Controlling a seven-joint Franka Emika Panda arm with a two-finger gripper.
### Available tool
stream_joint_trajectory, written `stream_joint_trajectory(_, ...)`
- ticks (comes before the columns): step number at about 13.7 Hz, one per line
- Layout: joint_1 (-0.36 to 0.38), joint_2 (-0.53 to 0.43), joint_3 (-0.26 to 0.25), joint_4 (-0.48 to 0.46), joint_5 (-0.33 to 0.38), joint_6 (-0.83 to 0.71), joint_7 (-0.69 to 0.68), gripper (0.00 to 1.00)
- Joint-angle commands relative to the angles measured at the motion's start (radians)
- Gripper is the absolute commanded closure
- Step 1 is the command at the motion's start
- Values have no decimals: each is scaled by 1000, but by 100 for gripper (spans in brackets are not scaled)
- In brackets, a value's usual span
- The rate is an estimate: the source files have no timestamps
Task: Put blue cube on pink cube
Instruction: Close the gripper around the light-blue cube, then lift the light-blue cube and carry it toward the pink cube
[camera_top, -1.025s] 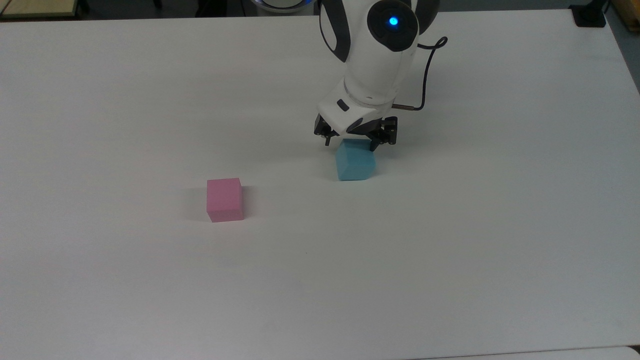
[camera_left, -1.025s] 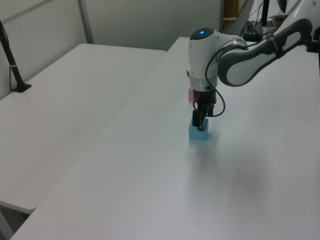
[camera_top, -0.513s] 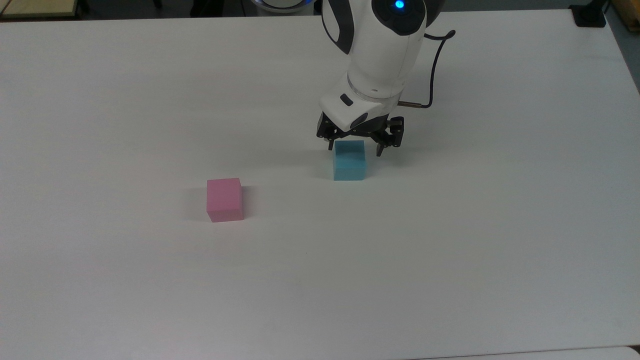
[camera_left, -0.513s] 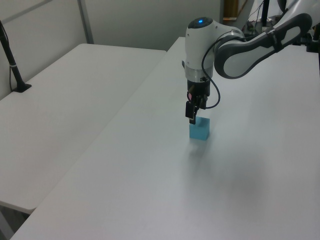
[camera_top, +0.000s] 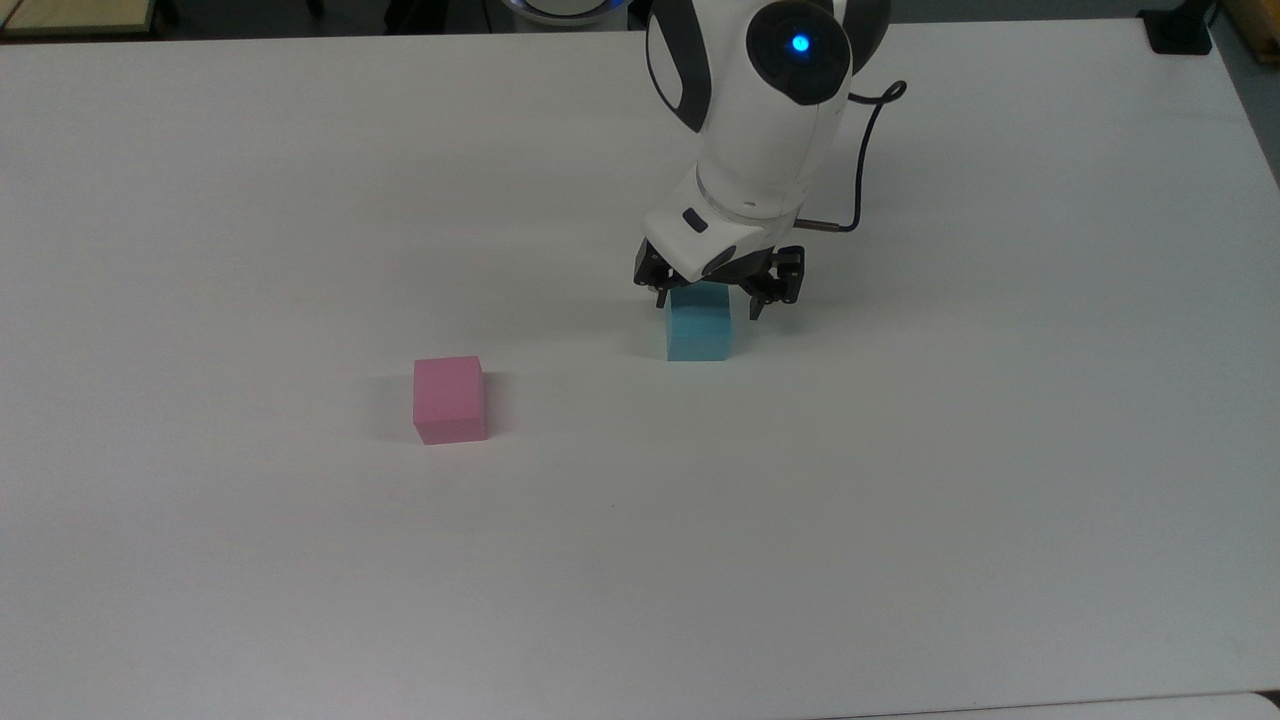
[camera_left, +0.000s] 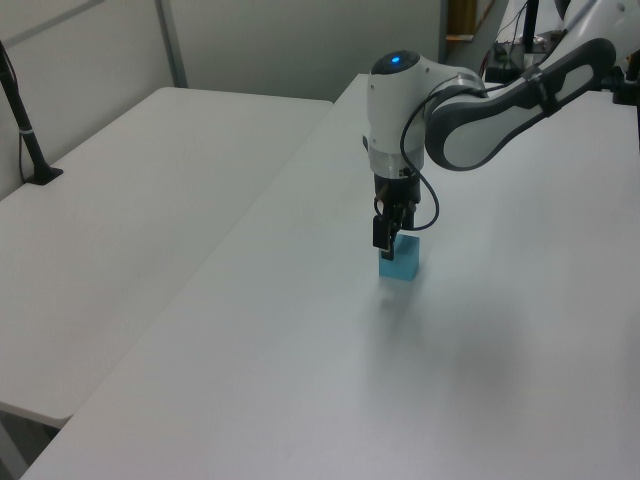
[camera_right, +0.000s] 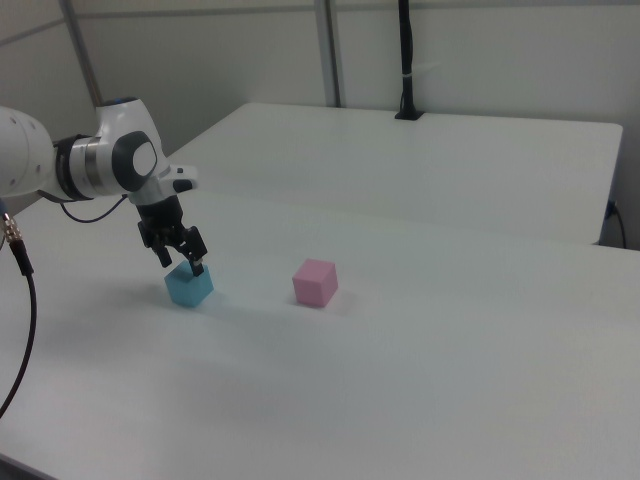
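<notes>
My top view looks steeply down on the table (camera_top: 300, 600). My left and right views look along it from opposite ends, lower. All share the blue cube (camera_top: 699, 330).

The blue cube (camera_top: 698, 328) looked matt and soft-edged, like foam; the pink cube (camera_top: 449, 399) had the same dull, unmarked finish; the worktop (camera_top: 300, 200) was a smooth white laminate with a faint sheen; the arm's shell (camera_top: 760, 130) was glossy white plastic with dark glossy panels; the fingers (camera_top: 763, 296) appeared matt black; a black rubbery cable (camera_top: 868, 130) looped beside the wrist.
</notes>
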Motion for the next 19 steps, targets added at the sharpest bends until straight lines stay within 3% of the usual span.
stream_joint_trajectory(1, 13, 8, -5, -2, -50, -19, 26, 0)
stream_joint_trajectory(3, 10, 8, -5, -7, -61, -19, 26, 1)
stream_joint_trajectory(4, 12, 10, -5, -8, -61, -19, 26, 6)
stream_joint_trajectory(5, 13, 10, -5, -14, -61, -19, 27, 21)
stream_joint_trajectory(6, 13, 10, -5, -16, -58, -19, 27, 47)
stream_joint_trajectory(8, 13, 4, -5, -11, -52, -22, 29, 58)
stream_joint_trajectory(13, -11, -93, -3, -10, -41, -47, 13, 58)
stream_joint_trajectory(16, -49, -164, -5, -8, 14, -80, 4, 58)
stream_joint_trajectory(19, -80, -217, -11, 35, 17, -193, -103, 58)
